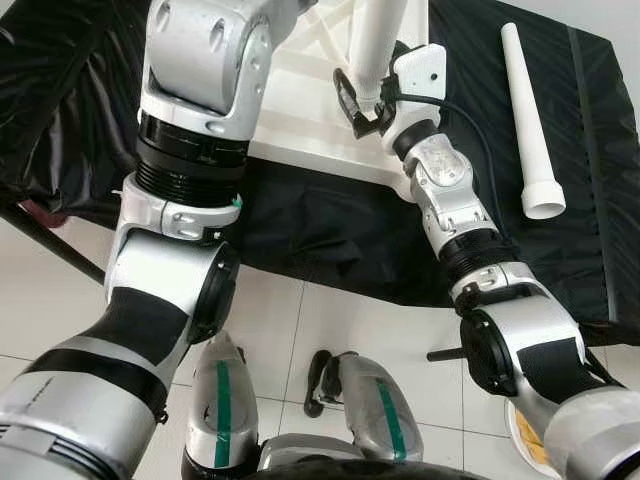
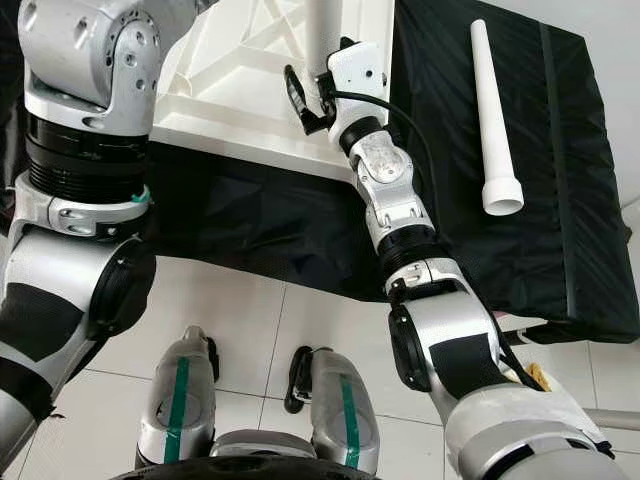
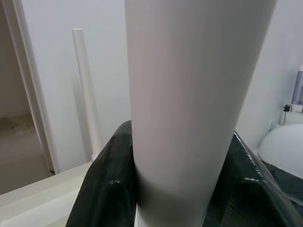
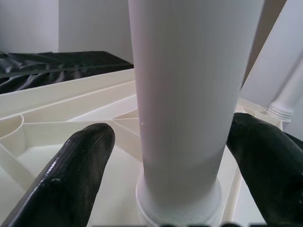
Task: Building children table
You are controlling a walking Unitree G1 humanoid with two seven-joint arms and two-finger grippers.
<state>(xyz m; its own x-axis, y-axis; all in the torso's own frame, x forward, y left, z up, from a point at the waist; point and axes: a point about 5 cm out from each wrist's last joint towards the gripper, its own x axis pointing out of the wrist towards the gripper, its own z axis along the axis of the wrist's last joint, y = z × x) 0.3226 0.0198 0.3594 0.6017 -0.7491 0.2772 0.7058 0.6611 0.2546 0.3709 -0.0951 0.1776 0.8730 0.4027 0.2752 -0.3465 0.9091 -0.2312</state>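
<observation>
The white tabletop (image 1: 300, 110) lies upside down, ribs up, on a black sheet (image 1: 330, 235), its near edge facing the robot. One white table leg (image 1: 378, 45) stands upright in the tabletop near its near right corner, and both claws are on it.

Right claw (image 1: 352, 103) sits low at the leg's base. In the right wrist view its black fingers (image 4: 71, 175) are spread either side of the leg (image 4: 187, 94), a clear gap on the left side only, not gripping; the leg's collar sits in the ribbed socket of the tabletop (image 4: 52, 118).

Left claw (image 3: 182, 189) is higher up. In the left wrist view its two dark fingers (image 3: 106, 184) press against the leg (image 3: 189, 94) on both sides — pinching it firmly. Behind it, a second upright leg (image 3: 87, 92) stands at the tabletop's far side against the white wall.

A spare leg (image 1: 530, 120) lies flat on the black sheet, well right of the tabletop, its wider open end toward the robot. Nothing touches it.

Below, the tiled floor (image 1: 310, 330) shows beneath the sheet's near edge, with the robot's own silver legs (image 1: 225, 410) at the bottom.
</observation>
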